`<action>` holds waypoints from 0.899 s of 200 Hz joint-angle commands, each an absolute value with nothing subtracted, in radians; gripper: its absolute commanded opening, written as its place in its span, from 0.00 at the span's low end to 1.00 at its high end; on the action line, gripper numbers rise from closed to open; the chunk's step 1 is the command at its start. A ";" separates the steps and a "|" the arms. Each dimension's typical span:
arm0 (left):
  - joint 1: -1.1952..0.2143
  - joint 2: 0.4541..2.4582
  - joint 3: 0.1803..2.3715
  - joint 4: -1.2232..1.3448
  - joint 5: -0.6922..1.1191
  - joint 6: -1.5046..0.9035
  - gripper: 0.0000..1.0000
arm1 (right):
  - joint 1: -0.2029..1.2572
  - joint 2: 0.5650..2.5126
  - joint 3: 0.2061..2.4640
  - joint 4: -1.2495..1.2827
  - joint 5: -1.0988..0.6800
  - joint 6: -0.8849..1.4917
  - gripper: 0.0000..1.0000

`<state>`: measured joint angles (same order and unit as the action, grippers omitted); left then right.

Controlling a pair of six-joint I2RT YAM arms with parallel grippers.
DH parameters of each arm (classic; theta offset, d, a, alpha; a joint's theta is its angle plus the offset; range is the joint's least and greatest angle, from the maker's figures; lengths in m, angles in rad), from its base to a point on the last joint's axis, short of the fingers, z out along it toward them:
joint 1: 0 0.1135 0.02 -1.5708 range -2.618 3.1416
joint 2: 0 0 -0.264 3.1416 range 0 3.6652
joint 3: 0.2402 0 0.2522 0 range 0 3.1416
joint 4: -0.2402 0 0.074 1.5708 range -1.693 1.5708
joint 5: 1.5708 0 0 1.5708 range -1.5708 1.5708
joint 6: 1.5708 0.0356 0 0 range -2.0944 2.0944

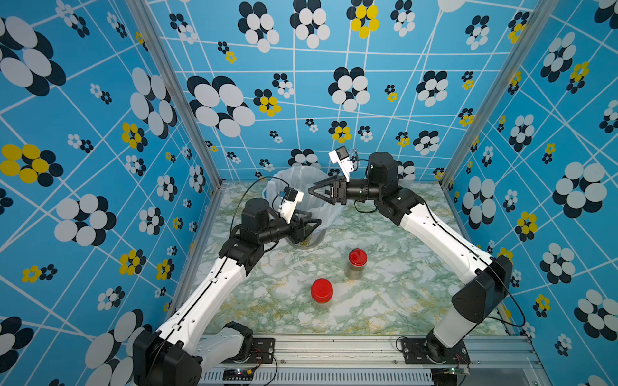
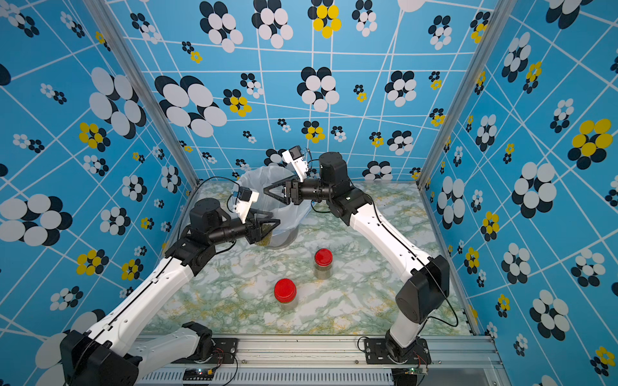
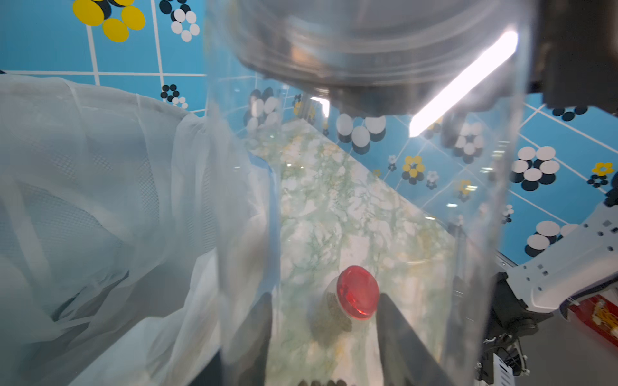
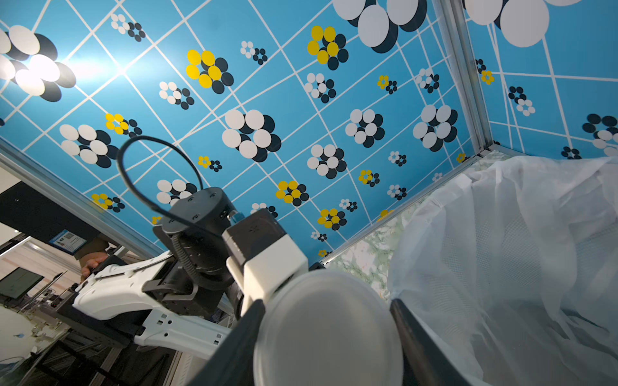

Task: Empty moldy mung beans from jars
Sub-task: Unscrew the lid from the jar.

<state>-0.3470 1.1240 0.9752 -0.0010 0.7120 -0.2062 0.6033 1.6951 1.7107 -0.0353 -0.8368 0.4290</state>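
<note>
My left gripper (image 1: pixel 312 224) (image 3: pixel 326 354) is shut on the tall clear jar (image 1: pixel 306 238) (image 3: pixel 368 200), which stands roughly upright right beside the bin. Mung beans (image 1: pixel 303 242) (image 2: pixel 266 236) fill the jar's lower part. My right gripper (image 1: pixel 317 195) (image 4: pixel 329 337) hangs over the bin, shut on a round greyish lid (image 4: pixel 329 327). Two short jars with red lids stand on the table in both top views, one nearer the bin (image 1: pixel 357 264) (image 2: pixel 323 264) and one nearer the front (image 1: pixel 321 294) (image 2: pixel 285 294). Their walls are clear.
A bin lined with a white plastic bag (image 1: pixel 296 177) (image 2: pixel 257 175) (image 3: pixel 100 200) (image 4: pixel 518 250) stands at the back of the marbled table (image 1: pixel 384 294). Patterned blue walls close in the back and both sides. An aluminium rail (image 1: pixel 334 347) carries the arm bases in front.
</note>
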 commanded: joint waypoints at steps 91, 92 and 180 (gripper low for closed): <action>-0.228 1.099 1.029 0.118 0.737 -0.392 0.18 | 0.577 1.633 1.731 -0.211 -1.075 0.098 0.58; -0.229 1.097 1.029 0.116 0.733 -0.389 0.18 | 0.578 1.633 1.731 -0.212 -1.068 0.101 0.60; -0.406 1.056 1.085 -0.163 0.435 -0.072 0.17 | 0.565 1.641 1.811 -0.191 -0.786 0.484 0.86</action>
